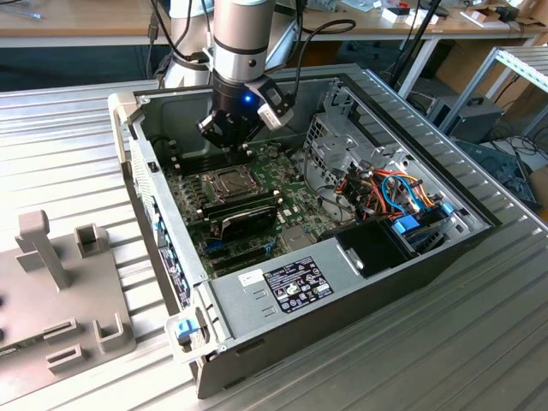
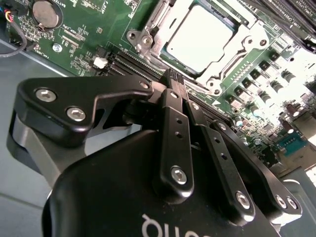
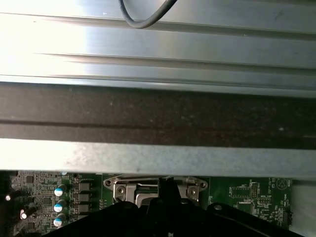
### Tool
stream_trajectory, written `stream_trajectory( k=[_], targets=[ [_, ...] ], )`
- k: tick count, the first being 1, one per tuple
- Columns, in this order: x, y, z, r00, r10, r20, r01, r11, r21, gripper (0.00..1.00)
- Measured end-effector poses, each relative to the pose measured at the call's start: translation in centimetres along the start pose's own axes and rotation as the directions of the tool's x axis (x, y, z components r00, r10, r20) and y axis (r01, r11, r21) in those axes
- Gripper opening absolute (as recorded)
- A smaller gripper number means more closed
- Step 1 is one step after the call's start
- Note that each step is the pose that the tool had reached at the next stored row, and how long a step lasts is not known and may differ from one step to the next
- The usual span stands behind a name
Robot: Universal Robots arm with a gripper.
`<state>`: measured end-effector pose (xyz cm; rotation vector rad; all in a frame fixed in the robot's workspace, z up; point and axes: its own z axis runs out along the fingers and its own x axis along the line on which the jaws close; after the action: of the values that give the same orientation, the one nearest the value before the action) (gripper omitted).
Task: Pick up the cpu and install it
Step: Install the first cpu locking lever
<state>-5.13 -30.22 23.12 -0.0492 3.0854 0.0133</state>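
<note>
Hovering inside the open computer case (image 1: pixel 479 224), the tool (image 2: pixel 173 78) hangs low over the motherboard (image 1: pixel 291 201), fingers (image 2: pixel 170 123) pressed together and gripping nothing. The cpu (image 2: pixel 197 37) already lies flat in the socket (image 2: pixel 229 61), silver top up, socket frame open around it. Key relation: in the second wrist view the cpu sits just beyond the fingertips, straight ahead along the fingers' line, near but apart, with no contact visible. In the exterior view the tool (image 1: pixel 231 141) is over the board's far side and the socket (image 1: pixel 229 181) is just nearer the camera than it. In the first wrist view the fingertips (image 3: pixel 165 185) line up with the middle of the socket's metal frame (image 3: pixel 123 190). The chip is square, so it has no long axis; its edges run with the frame's. Judgement: seated, tool clear of the chip.
</note>
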Motion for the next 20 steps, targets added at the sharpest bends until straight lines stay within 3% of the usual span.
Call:
stream_trajectory(
  k=[5,10,14,17,20],
  targets=[
    [0.01,0.0,0.1,1.0,0.0,-0.0002,0.0,1.0,0.0003,0.11],
    [-0.04,0.01,-0.68,1.0,0.0,-0.0001,0.0,1.0,0.0001,0.11],
    [-0.04,0.01,-0.7,1.0,-0.004,-0.0002,0.004,1.0,0.0001,0.11],
    [-0.04,0.01,-0.7,0.9983,-0.058,-0.0006,0.058,0.9983,-0.0029,0.11],
    [-0.04,0.01,-0.69,0.993,-0.118,-0.0007,0.118,0.993,-0.0064,0.11]
  ],
)
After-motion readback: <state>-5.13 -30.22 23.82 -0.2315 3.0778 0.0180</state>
